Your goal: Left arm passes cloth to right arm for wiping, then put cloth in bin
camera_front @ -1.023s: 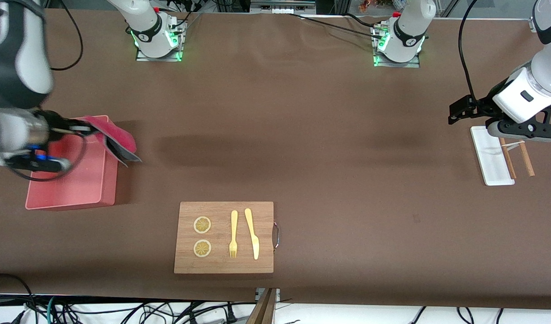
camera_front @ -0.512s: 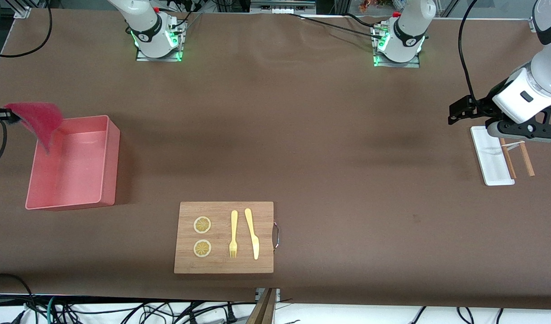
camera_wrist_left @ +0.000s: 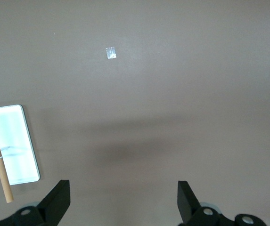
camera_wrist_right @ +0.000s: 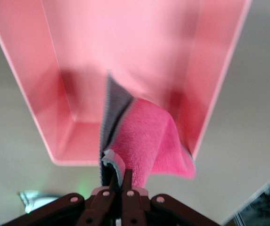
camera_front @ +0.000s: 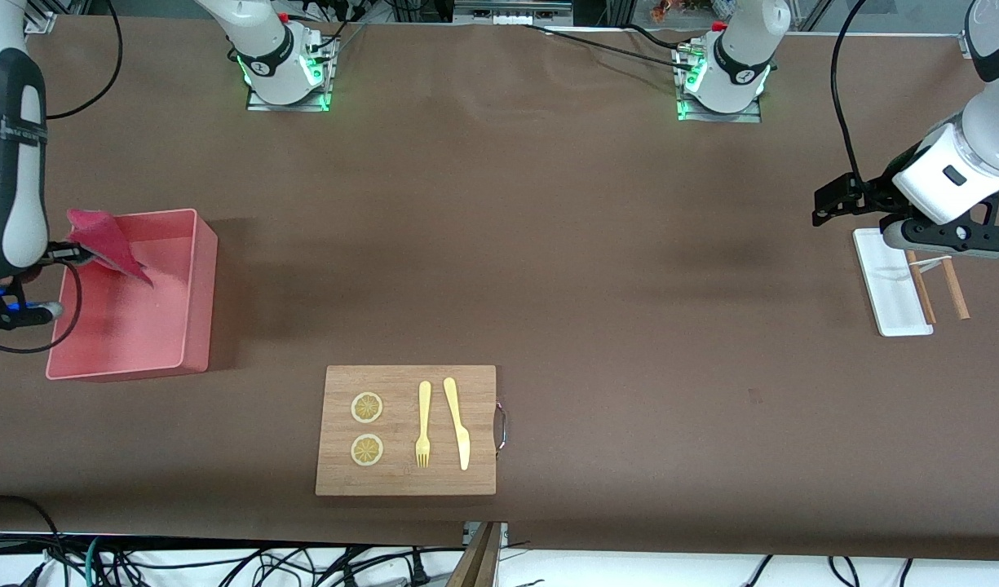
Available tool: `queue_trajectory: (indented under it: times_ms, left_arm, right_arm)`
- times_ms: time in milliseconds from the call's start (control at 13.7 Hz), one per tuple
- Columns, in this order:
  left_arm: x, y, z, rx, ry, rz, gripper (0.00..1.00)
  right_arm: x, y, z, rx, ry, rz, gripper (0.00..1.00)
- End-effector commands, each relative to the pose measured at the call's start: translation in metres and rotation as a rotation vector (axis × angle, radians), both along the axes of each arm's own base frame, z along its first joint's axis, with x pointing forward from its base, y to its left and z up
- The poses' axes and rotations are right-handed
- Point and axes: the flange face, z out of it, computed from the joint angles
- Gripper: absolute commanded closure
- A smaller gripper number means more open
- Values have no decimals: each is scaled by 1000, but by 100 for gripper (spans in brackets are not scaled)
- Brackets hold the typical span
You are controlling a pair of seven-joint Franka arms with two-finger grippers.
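Note:
The crimson-pink cloth (camera_front: pixel 103 242) hangs from my right gripper (camera_front: pixel 68 253) over the pink bin (camera_front: pixel 191 326) at the right arm's end of the table. In the right wrist view the gripper (camera_wrist_right: pixel 119 173) is shut on the cloth (camera_wrist_right: pixel 149 141), whose grey underside shows, above the bin (camera_wrist_right: pixel 219 70). My left gripper (camera_front: pixel 829 204) is open and empty, held over bare table beside the white tray at the left arm's end; its fingertips (camera_wrist_left: pixel 61 188) stand wide apart in the left wrist view.
A wooden board (camera_front: pixel 336 477) with two lemon slices, a yellow fork (camera_front: pixel 423 424) and a yellow knife (camera_front: pixel 457 422) lies near the front edge. A small white tray (camera_front: pixel 886 285) with wooden sticks (camera_front: pixel 952 289) lies under the left arm.
The right arm has swung the cloth from the bin's inner wall out past its outer end, then back over the bin. The left arm has not moved.

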Motion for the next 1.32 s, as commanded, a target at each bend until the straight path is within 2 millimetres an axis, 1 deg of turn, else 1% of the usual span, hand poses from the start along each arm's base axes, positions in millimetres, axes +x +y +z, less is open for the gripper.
queue_trajectory:
  times_ms: [0,73,146,219,292,438,512,585,658,804,950,1023,1169,1242]
  left_arm:
    - [3,2,6,19,-7,-3,0]
    - [3,2,5,19,-4,-3,0]
    - [2,2,6,19,-3,-3,0]
    - [2,2,6,19,-3,-3,0]
    - [2,3,6,19,-3,-2,0]
    - [2,3,6,19,-3,-2,0]
    - [2,2,6,19,-3,-3,0]
    - [2,3,6,19,-3,-2,0]
    - [2,1,6,19,-3,-5,0]
    - [2,1,6,19,-3,-5,0]
    - [2,0,6,19,-3,-6,0]
    - [2,-1,6,19,-3,-8,0]
    - [2,-1,6,19,-4,-8,0]
    - [1,-1,6,19,-3,-8,0]
  right_arm:
    - [-6,3,-31,38,-46,-12,87]
    - [-5,3,-40,45,-63,-14,29]
    - [-3,4,-41,52,-78,-18,0]
    - [0,4,-34,62,-97,-28,0]
    - [3,5,-20,68,-124,-31,0]
    - [11,10,31,82,-209,-21,0]
    - [11,16,63,85,-244,-15,0]
    - [10,26,86,91,-256,-8,0]
    - [11,45,110,95,-274,3,0]
    - [3,73,148,71,-296,-39,0]
    - [-3,113,185,22,-350,-56,0]
    - [-9,132,199,-2,-358,-55,0]
    - [-20,160,225,13,-394,-46,0]
    - [-23,170,232,17,-409,-24,0]
